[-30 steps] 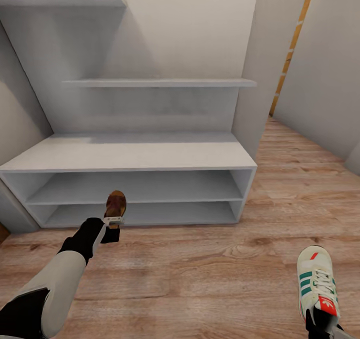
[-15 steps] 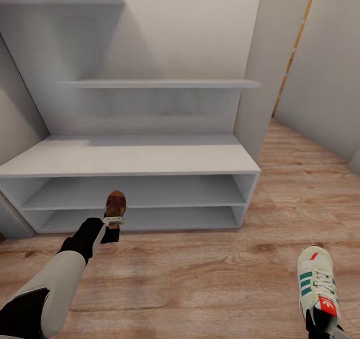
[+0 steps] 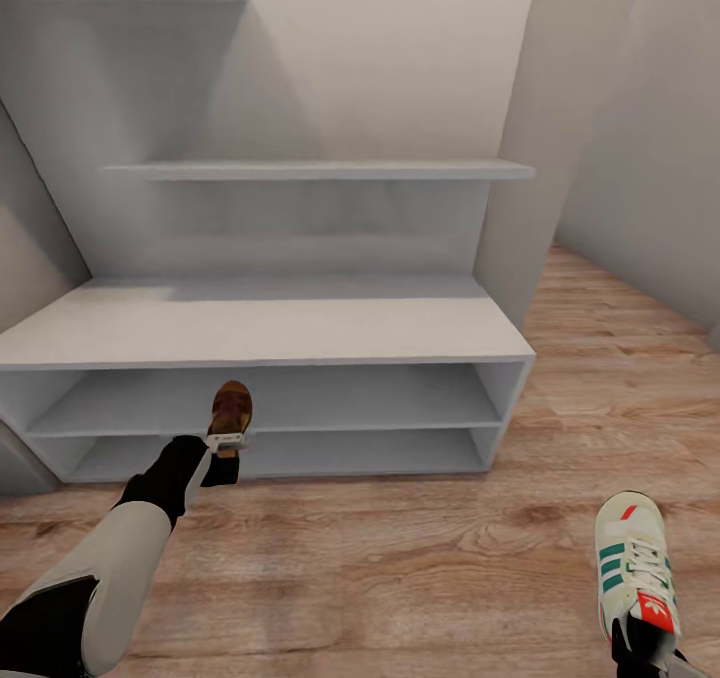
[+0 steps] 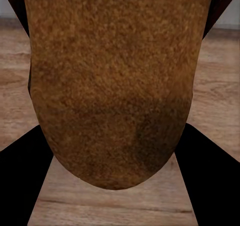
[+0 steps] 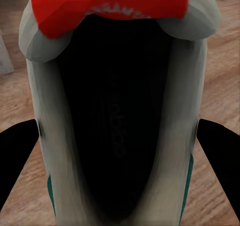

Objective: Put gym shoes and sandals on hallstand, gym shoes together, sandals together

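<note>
A shoe was carried in each gripper toward the rack (image 3: 300,333).
The left gripper (image 3: 226,445) was clamped on a sandal (image 3: 231,407), the right gripper (image 3: 640,646) on a sneaker (image 3: 634,563), both held clear of the floor (image 3: 400,558) for shelving.

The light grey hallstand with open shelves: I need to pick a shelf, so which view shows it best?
The head view: the light grey hallstand appears whole, bench, two lower shelves, wall shelves. The left wrist view shows the brown sandal, the right wrist view the white gym shoe.

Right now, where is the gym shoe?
In the head view the gym shoe sits at lower right, held in the right end effector above the corridor floor, right of the hallstand.
</note>
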